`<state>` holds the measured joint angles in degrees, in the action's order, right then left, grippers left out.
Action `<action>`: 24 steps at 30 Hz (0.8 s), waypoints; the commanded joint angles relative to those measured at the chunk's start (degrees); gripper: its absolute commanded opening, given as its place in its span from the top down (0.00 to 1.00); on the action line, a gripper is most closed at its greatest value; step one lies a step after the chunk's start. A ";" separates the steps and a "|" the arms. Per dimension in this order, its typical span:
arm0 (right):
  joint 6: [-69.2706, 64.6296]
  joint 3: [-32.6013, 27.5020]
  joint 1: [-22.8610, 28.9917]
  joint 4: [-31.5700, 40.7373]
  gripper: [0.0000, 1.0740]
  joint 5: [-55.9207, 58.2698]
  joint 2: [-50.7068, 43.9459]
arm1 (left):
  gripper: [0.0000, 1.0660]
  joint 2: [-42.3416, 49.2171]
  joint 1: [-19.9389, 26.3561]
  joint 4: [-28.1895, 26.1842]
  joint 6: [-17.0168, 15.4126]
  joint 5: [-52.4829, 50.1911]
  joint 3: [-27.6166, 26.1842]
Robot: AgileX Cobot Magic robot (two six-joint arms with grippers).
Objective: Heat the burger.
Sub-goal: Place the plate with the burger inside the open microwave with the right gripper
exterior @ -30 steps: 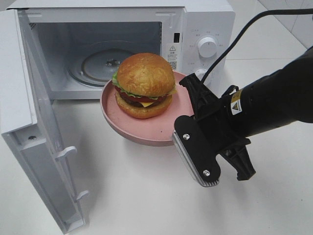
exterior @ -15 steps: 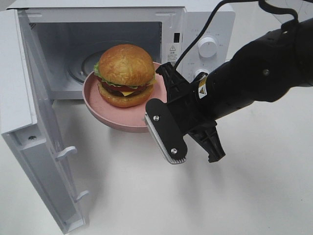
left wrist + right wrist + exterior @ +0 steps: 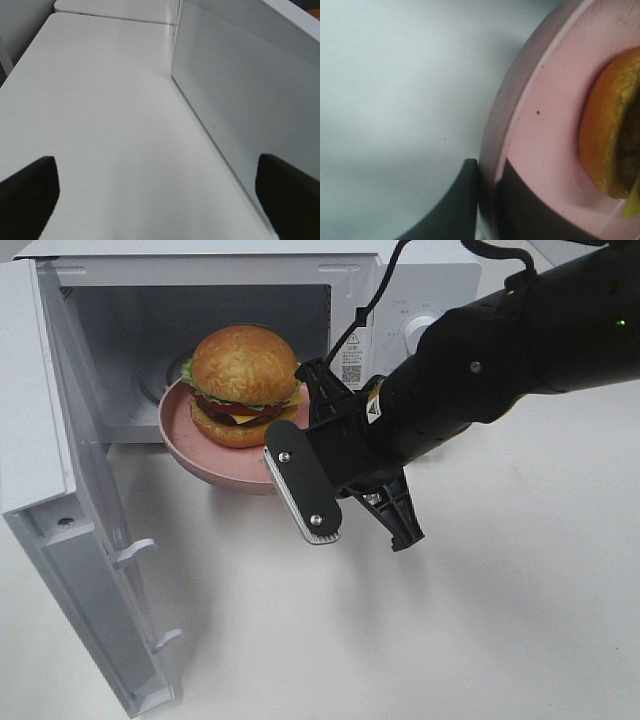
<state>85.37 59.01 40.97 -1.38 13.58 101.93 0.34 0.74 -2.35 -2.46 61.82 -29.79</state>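
One burger (image 3: 243,365), one pink plate (image 3: 210,462), one microwave (image 3: 430,285), one door (image 3: 30,390), one knob (image 3: 413,332) visible, one arm (image 3: 480,370).

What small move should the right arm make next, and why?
Probably push the pink plate forward into the microwave: the right pincer is shut on its rim, the burger sits on it, and the plate hangs at the doorway.

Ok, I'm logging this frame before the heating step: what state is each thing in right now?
microwave door, swung wide open.
burger, upright and whole, sitting on the pink plate.
pink plate, lifted at the microwave's opening, gripped by its rim.
right gripper, shut on the pink plate's rim.
left gripper, open, holding nothing.
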 commanded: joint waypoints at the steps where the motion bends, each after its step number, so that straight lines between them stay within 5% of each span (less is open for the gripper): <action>1: -1.60 3.61 0.00 -0.23 1.00 -2.06 1.15 | 0.06 1.03 0.23 -0.46 0.00 -0.40 0.17; 24: -16.21 17.99 0.00 -10.77 1.00 2.29 10.54 | 0.06 1.03 0.23 -0.46 -0.06 -0.40 0.17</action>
<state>70.59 75.80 41.20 -10.71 18.45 113.16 0.34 0.74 -2.35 -2.46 61.82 -29.79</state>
